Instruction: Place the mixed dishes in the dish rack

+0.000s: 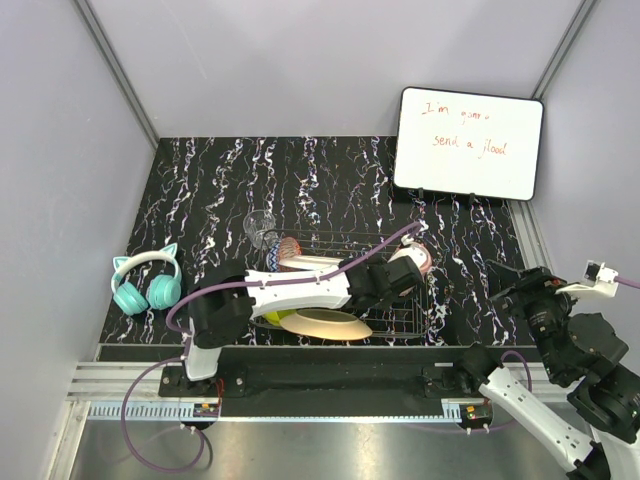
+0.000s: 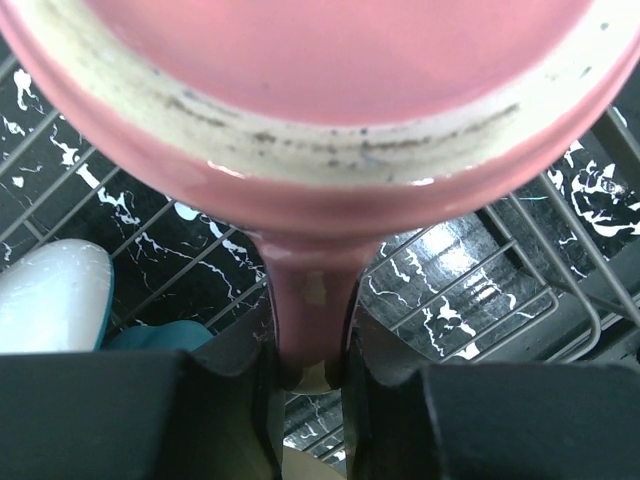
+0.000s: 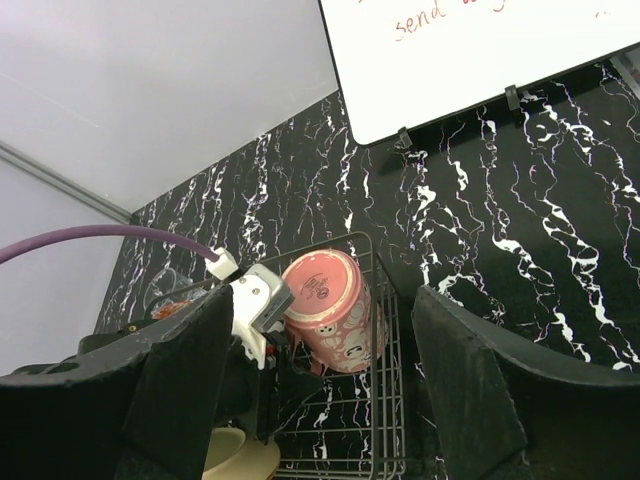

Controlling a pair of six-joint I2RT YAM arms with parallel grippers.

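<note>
Over the right end of the dish rack (image 1: 432,300), the left gripper (image 2: 312,372) is clenched on the handle of the pink cup (image 1: 415,258). Right of that rack, the right gripper (image 3: 322,298) has its 2 fingers spread, holding nothing.

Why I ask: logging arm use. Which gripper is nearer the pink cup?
Left. The left gripper holds the pink cup by its handle; the right gripper hangs apart, right of the dish rack.

In the left wrist view, we saw the pink cup (image 2: 320,120) cut off by the top edge. From above, the left arm (image 1: 300,292) hid most of the dish rack (image 1: 425,310) and all but a sliver of the yellow-green bowl (image 1: 272,318). The right wrist view cropped the white board (image 3: 480,50), so we could read only part of its writing. The clear glass (image 1: 260,225) was in plain sight from above.
</note>
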